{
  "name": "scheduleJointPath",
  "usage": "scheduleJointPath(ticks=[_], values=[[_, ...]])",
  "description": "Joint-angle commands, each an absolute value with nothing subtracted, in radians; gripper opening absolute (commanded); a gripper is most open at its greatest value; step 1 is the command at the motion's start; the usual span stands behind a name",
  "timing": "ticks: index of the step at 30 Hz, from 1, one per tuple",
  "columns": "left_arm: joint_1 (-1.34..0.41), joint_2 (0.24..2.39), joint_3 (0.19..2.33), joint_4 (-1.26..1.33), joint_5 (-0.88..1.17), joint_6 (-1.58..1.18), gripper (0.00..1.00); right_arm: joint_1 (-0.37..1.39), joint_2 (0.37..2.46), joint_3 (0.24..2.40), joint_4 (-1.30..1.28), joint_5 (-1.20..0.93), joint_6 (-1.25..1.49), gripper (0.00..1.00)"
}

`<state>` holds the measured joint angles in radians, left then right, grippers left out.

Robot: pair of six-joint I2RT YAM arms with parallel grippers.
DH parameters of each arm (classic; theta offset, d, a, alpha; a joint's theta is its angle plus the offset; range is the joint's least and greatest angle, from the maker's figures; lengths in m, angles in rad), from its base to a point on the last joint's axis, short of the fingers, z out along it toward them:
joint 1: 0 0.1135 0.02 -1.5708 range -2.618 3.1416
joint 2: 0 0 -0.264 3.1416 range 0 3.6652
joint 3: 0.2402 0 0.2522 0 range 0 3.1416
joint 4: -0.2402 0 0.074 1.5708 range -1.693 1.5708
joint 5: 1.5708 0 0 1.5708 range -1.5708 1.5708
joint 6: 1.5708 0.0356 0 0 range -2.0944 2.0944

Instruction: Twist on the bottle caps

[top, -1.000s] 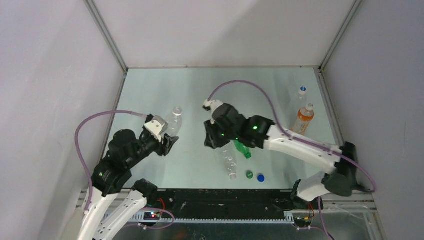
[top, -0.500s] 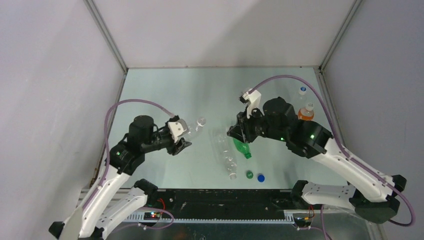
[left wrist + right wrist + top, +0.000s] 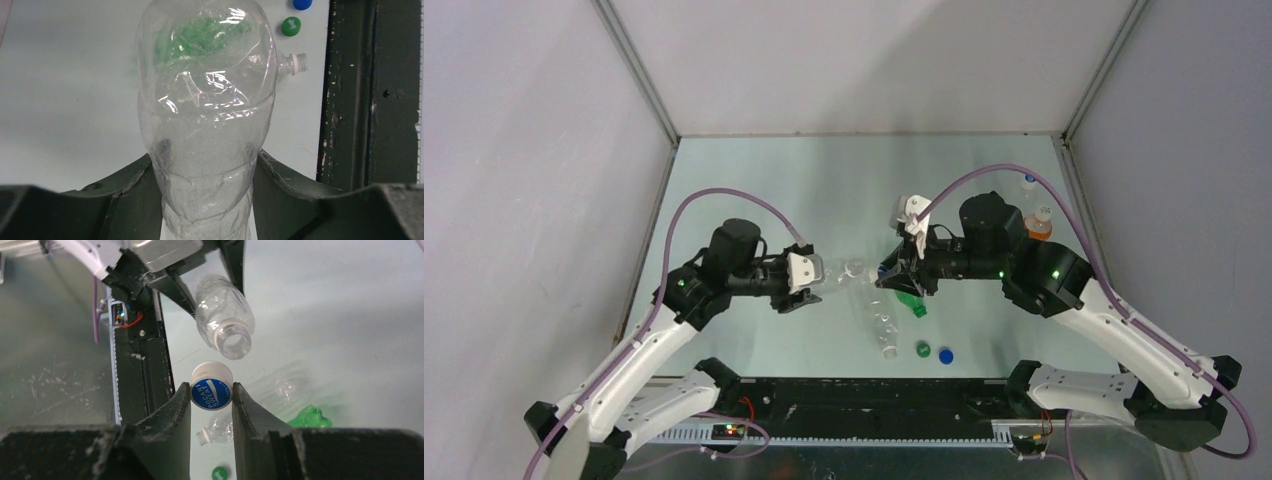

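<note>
Above the middle of the table, the left end effector is clamped on the body of a clear bottle and holds it off the table, its open mouth facing the right end effector. That one is closed on the white-and-blue cap, which is just beside the mouth but apart from it. The green cap and the blue cap lie side by side near the table's near edge.

Open air lies between white-and-blue cap and held bottle; lying bottles clutter the table below.
</note>
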<state>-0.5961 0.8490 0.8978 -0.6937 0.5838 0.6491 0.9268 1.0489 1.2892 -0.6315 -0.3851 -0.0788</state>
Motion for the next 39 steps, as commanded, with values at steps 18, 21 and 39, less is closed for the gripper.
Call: scheduleJointPath(ticks=[18, 21, 39], values=[[-0.629, 0.899, 1.014, -0.788, 0.793, 0.726, 0.43, 0.924, 1.067, 1.256, -0.573, -0.617, -0.547, 0.00], [-0.633, 0.904, 1.020, -0.802, 0.798, 0.736, 0.43, 0.924, 1.077, 1.255, -0.561, -0.617, -0.564, 0.00], [-0.653, 0.935, 1.052, -0.818, 0.857, 0.748, 0.39, 0.920, 1.112, 1.255, -0.630, -0.729, -0.698, 0.00]])
